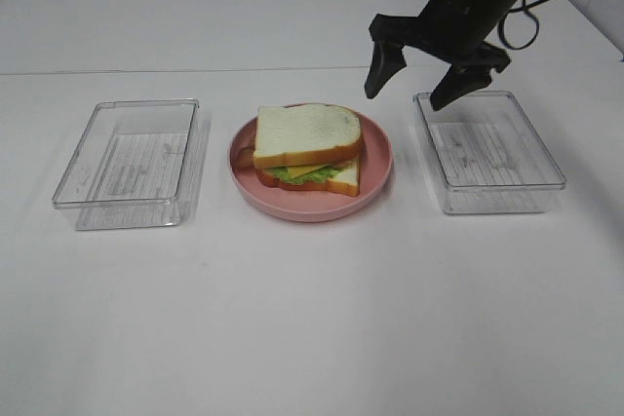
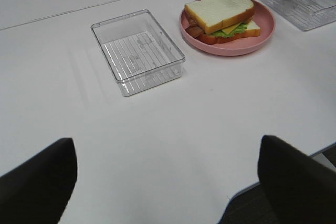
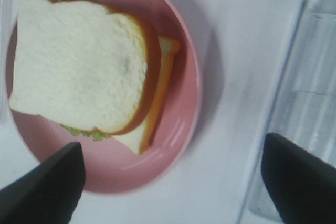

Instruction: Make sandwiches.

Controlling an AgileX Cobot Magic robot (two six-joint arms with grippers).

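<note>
Sandwich count: one toy sandwich (image 1: 308, 149) of white bread, lettuce, cheese on one round pink plate (image 1: 378, 169) at centre; two clear plastic trays (image 1: 127, 163) (image 1: 487, 151) flank it; both black grippers (image 1: 431, 73) (image 2: 168, 177) spread, empty.

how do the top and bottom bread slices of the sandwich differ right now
The top bread slice shows its whole white face, while the bottom bread slice is mostly covered, with only an edge showing. The top slice sits skewed, overhanging the stack, while the bottom slice lies flat on the pink plate. The top slice rests on the cheese and lettuce; the bottom one lies under them. Both are white with orange-brown crust.
</note>
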